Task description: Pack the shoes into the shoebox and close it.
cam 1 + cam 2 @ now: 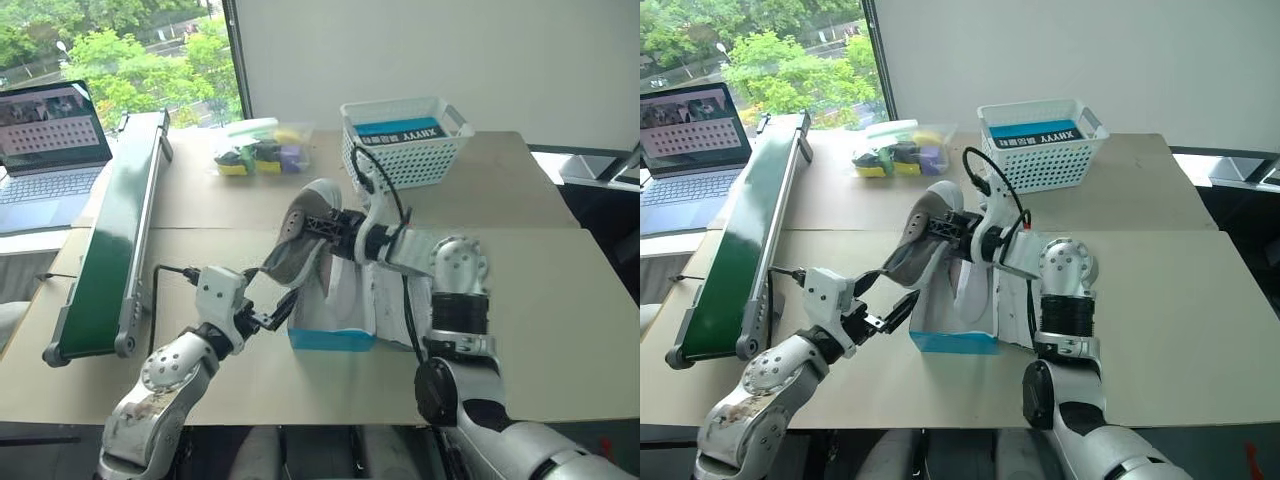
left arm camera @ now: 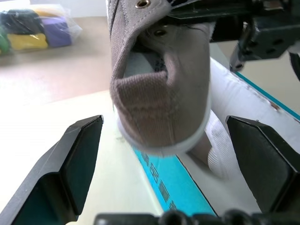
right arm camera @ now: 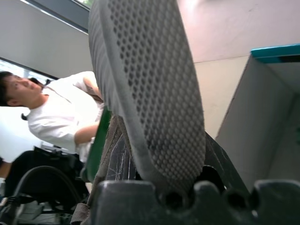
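Canvas shoe [image 1: 300, 235], dimpled rubber sole, right tool [image 1: 322, 226]

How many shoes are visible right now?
2: a shoe held by the right gripper above the shoebox, and another inside the box.

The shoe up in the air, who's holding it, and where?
The right gripper holds the shoe near its front, fingers pinching upper and sole. The left gripper is open.

Looks like some lab or office: cardboard-covered counter [image 1: 560, 300], little conveyor belt [image 1: 115, 240], laptop [image 1: 45, 150], big window [image 1: 120, 50].
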Available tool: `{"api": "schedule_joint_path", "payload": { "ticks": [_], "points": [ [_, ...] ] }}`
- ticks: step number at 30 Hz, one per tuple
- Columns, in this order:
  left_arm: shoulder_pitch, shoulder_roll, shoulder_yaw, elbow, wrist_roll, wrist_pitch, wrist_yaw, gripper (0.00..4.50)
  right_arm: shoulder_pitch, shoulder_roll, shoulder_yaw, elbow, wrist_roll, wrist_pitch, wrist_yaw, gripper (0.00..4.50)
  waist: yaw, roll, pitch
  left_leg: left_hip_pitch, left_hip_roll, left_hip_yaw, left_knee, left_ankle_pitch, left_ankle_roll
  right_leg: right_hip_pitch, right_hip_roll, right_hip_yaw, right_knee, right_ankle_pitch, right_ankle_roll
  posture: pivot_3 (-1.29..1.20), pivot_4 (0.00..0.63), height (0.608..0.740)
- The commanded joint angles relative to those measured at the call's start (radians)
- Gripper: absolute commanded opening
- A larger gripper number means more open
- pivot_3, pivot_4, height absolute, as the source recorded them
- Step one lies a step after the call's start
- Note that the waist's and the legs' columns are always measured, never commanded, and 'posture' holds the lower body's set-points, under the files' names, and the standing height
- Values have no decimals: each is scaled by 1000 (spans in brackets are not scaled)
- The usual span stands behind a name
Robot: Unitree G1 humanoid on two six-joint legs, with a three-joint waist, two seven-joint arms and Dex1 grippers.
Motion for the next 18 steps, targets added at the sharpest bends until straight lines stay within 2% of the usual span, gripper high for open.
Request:
{"api": "schedule_joint_path", "payload": {
  "ticks": [1, 7, 10, 18],
  "points": [
    [23, 26, 29, -47, -28, -16, -46, 4500, -46, -53, 8, -19, 5, 96, 5, 359, 0, 0, 0, 0, 0, 0, 0, 0, 0, 0, 0, 0, 0, 0, 0, 0, 150, 739],
    [80, 85, 35, -68, -41, -34, -126, 4500, -83, -85, 1, -10, -9, 218, -2, 359, -6, 1, 1, 0, 1, 0, 0, 0, 0, 0, 0, 0, 0, 0, 0, 0, 150, 739],
    [108, 126, 40, -66, -29, -50, -163, 4500, -71, -86, 46, -9, -50, 254, -2, 359, -3, 2, 1, 1, 1, 0, 0, 0, 0, 0, 1, 1, 0, 0, 0, 0, 150, 739],
    [127, 158, 53, -93, -43, -63, -188, 4500, -25, -60, 123, -39, -117, 302, 11, 359, -2, 2, 1, 0, 1, 1, 0, 0, 0, 0, 1, 0, 0, 0, 0, 0, 150, 739]
  ]
}}
